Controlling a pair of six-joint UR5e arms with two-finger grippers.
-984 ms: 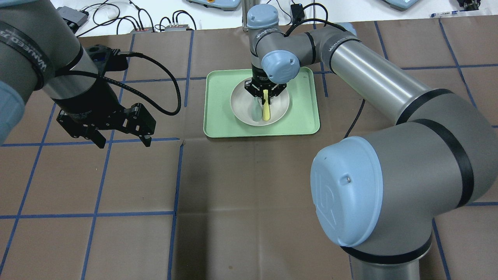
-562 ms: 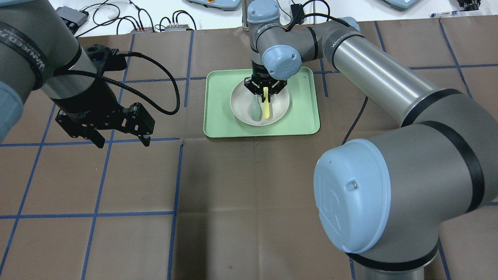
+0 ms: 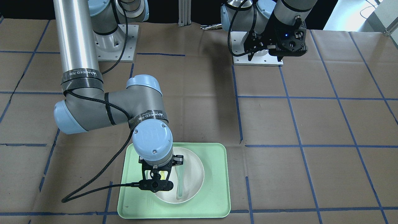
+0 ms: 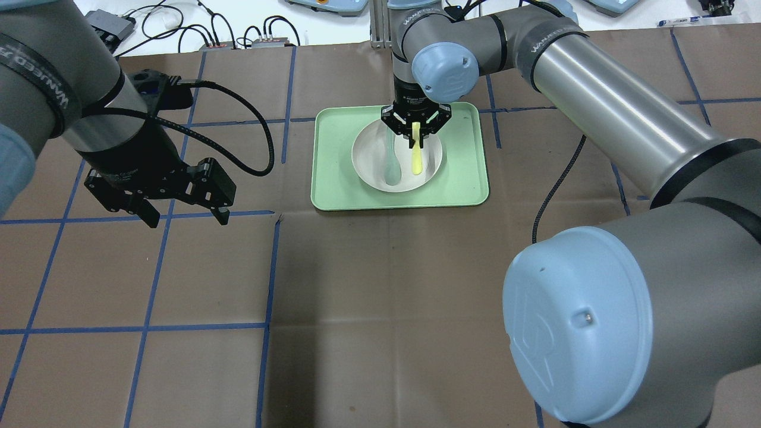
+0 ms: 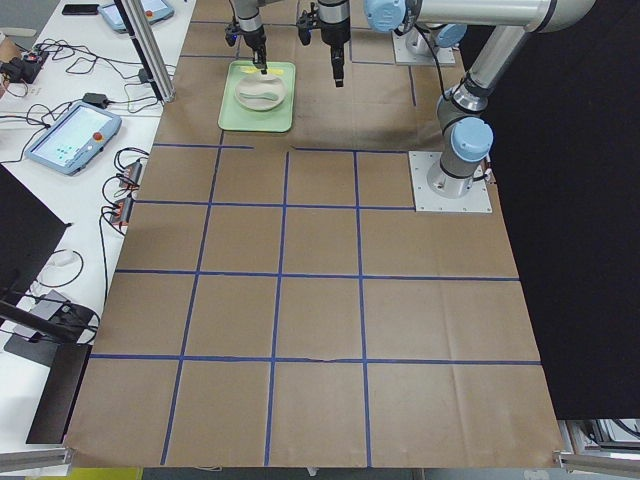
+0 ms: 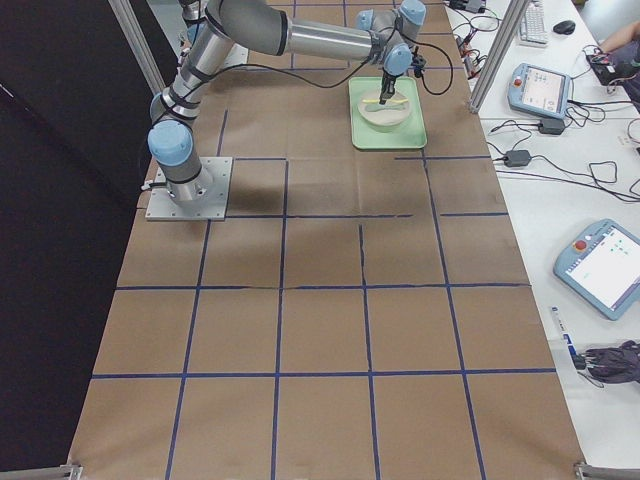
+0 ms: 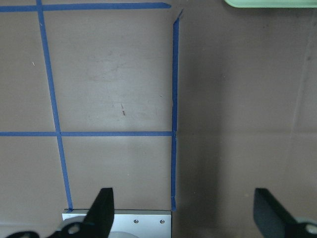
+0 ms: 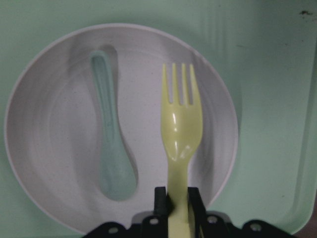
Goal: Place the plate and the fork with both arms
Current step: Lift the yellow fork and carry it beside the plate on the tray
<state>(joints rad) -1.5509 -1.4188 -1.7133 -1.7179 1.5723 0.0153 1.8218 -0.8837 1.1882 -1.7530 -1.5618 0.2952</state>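
My right gripper point(image 4: 416, 135) is shut on the handle of the pale-yellow fork point(image 4: 417, 159), which hangs over the off-white plate point(image 4: 371, 154) with its tines pointing away from me. In the right wrist view the fork point(image 8: 181, 129) sticks out from between the fingers point(image 8: 161, 201) over the plate point(image 8: 54, 148). The front view shows the same gripper point(image 3: 157, 178) above the plate point(image 3: 194, 174). My left gripper point(image 4: 187, 219) hovers open over bare table, well left of the tray; its fingers point(image 7: 101, 208) hold nothing.
A grey-green spoon point(image 4: 390, 166) lies in the plate beside the fork point(image 8: 110, 148). The plate sits in a mint-green tray point(image 4: 333, 178) at the table's far middle. Cables and boxes point(image 4: 261, 41) line the far edge. Brown paper with blue tape grid covers the table point(image 4: 380, 285).
My right gripper has risen and shifted slightly right and away, carrying the fork with it above the plate. The left arm has barely moved.
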